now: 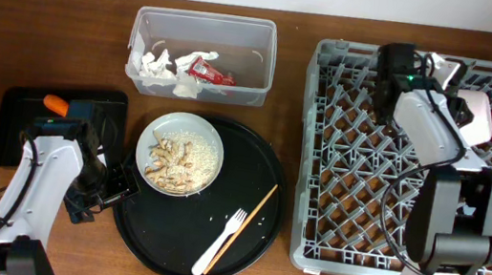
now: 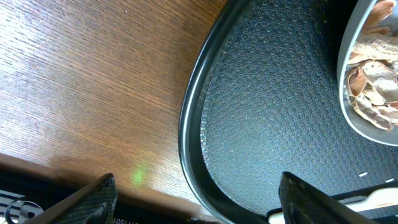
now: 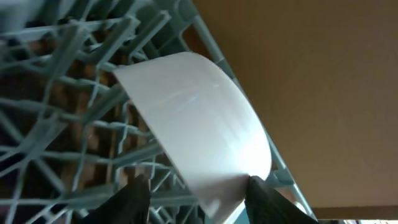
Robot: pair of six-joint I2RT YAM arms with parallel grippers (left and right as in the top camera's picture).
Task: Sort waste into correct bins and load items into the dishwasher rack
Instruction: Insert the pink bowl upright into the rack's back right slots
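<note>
The tub [image 1: 260, 38] sits at the far side, left of the rack [image 1: 343, 199], with tissue [image 1: 155, 65] and a wrapper [image 1: 207, 71] in it. Nearer and further left lies the flat tray [image 1: 7, 138], a carrot [image 1: 56, 104] at its far edge. Between that tray and the rack is the round tray [image 1: 165, 232] (close beside the rack). It carries the plate [image 1: 143, 142] of scraps [image 1: 178, 155] at its far left, with the fork [image 1: 219, 245] and chopstick [image 1: 247, 222] nearer, to the right. A bowl [image 1: 480, 122] stands in the rack's far right corner.

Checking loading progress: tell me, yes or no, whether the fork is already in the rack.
No, the fork lies on the round tray beside the chopstick, outside the rack.
</note>
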